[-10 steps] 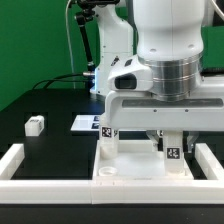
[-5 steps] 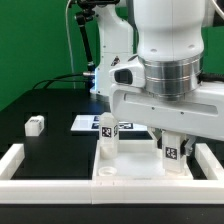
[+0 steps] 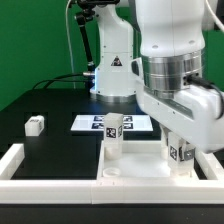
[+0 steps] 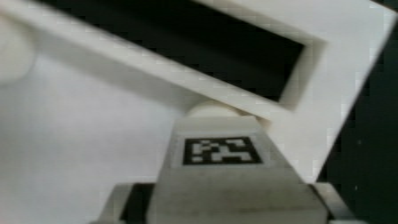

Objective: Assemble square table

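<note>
STEP: leg fitting, apparently | jaws clamped on tagged leg (image 3: 175, 150), upright at square tabletop (image 3: 140, 165) corner, exterior view's right; other leg (image 3: 113, 135) standing near | NEXT: seat squarely in socket; twist home

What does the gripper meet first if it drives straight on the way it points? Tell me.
Probably the square tabletop. The gripper points down, shut on a tagged leg, and the leg's lower end would reach the tabletop's corner first. Whether it already touches is unclear.

Upright leg (image 3: 113, 135) and held leg (image 3: 178, 152) crowding tabletop (image 3: 140, 165) — gap showing between; low wall (image 3: 20, 160) hemming sides; counter (image 3: 40, 100) lying open, exterior view's left.
</note>
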`<state>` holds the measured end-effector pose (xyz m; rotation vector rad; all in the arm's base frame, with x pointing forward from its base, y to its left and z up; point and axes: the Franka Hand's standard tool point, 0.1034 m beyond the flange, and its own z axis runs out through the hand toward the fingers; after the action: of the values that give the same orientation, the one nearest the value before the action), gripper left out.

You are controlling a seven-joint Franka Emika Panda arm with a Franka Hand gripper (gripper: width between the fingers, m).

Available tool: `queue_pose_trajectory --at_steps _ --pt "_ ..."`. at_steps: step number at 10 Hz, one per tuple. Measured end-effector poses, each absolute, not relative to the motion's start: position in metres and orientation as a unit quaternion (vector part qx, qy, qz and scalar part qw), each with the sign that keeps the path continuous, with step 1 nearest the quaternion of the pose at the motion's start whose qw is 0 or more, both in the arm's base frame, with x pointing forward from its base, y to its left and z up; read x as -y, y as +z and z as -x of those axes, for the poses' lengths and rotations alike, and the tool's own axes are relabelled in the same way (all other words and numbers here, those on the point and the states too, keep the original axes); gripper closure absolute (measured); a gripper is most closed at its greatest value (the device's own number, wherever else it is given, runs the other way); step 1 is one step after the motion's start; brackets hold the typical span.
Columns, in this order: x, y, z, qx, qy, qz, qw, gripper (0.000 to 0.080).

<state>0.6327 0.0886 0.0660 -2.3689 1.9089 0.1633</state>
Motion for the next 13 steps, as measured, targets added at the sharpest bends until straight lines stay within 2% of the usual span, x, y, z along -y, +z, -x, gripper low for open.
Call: queue_pose_trajectory --at_steps 4,5,6,7,8,11,13 --pt "-0.0946 0.0663 -0.6324 -0.698 0.057 0.711 0.054 0.0511" --pt "-0.0946 0.0662 -0.6322 -0.681 0.056 0.728 0.055 0.0431" --pt "-0.0963 0.0686 -0.6274 -0.616 0.073 0.783 0.046 0.0293" --pt "-0.0987 0.0716 -0.6286 -0.572 0.073 0.816 0.041 0.0293" --pt "-0.0996 0.0731 -0.6302 -0.502 0.061 0.862 0.046 0.0176" --pt "-0.0973 0.0716 -0.6298 -0.42 0.057 0.904 0.05 0.0151" --pt "-0.0942 0.0738 -0.6322 -0.271 0.036 0.961 0.039 0.0151"
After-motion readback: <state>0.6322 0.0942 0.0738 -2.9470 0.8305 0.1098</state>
